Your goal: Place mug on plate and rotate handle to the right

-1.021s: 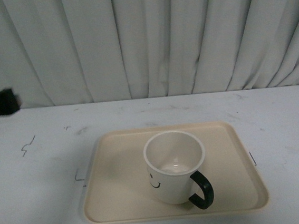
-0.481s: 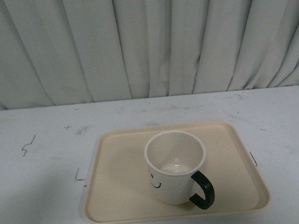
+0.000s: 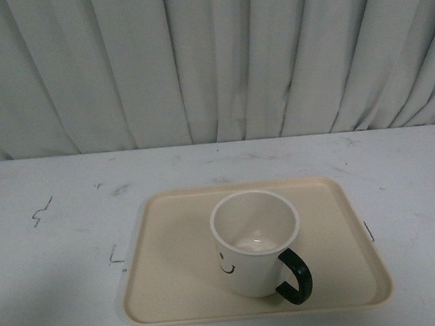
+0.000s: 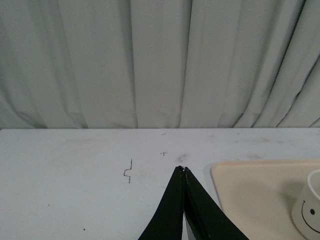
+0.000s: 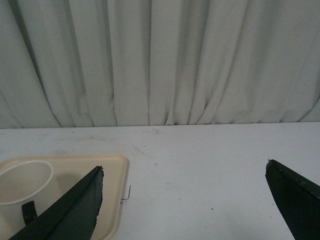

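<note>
The cream-white mug (image 3: 254, 240) stands upright on the beige plate (image 3: 171, 244), near its middle. Its dark handle (image 3: 294, 276) points toward the front right, and part of the smiley face shows on the near side. Neither gripper appears in the front view. In the left wrist view my left gripper (image 4: 182, 170) is shut with nothing in it, left of the plate (image 4: 250, 185) and apart from the mug (image 4: 309, 212). My right gripper (image 5: 184, 167) stands wide open over bare table, right of the plate (image 5: 112, 190); the mug (image 5: 22, 182) and its handle (image 5: 28, 212) sit beyond one finger.
A white table (image 3: 56, 248) carries the plate, with small pen marks (image 3: 41, 212) on its left side. Pleated white curtain (image 3: 207, 56) closes off the far edge.
Two seconds ago the left gripper showed at the far left edge of the front view; it has since left that view. Mug and plate have not moved.
</note>
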`<state>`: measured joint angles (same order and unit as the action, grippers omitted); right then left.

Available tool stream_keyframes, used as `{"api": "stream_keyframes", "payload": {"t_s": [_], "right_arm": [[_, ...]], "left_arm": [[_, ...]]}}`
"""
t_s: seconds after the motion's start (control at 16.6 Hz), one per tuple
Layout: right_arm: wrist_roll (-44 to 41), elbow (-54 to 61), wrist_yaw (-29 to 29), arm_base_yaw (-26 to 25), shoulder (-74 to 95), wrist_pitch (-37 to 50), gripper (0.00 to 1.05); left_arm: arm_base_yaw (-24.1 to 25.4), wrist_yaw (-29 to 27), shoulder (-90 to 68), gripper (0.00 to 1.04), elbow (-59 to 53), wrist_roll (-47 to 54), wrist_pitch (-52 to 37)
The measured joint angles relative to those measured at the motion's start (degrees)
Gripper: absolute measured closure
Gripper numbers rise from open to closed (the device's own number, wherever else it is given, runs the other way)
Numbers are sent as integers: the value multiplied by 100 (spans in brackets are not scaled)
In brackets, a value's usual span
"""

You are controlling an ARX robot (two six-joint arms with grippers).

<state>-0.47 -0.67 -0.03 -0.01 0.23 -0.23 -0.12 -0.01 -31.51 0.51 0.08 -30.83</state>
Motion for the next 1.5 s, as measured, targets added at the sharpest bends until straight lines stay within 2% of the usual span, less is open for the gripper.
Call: {"api": "stream_keyframes", "payload": {"t_s": [0.36, 0.96, 1.02, 1.08, 1.26, 1.38, 1.44, 1.5], "right_arm": [[0, 0, 2, 0, 2, 0, 6], [0, 0, 2, 0, 0, 0, 6], [2, 0, 2, 0, 0, 0, 6], [2, 0, 2, 0, 2, 0, 6], [0, 0, 0, 0, 2, 0, 6], [2, 0, 0, 0, 2, 0, 6], [0, -2, -26, -7, 9, -33, 6], [-323, -415, -1163, -463, 573, -1165, 6]], "left_arm": [[0, 0, 1305, 103, -2, -2, 1239], [0, 0, 2210, 103, -2, -2, 2168], [0, 2, 2708, 103, 0, 0, 2942], [0, -2, 3082, 103, 0, -4, 3143], [2, -9, 3106, 103, 0, -9, 3130], [2, 0, 3108, 87, 0, -7, 3095], [2, 0, 3108, 72, 0, -7, 3108], [2, -13, 3108, 59, 0, -7, 3112]]}}
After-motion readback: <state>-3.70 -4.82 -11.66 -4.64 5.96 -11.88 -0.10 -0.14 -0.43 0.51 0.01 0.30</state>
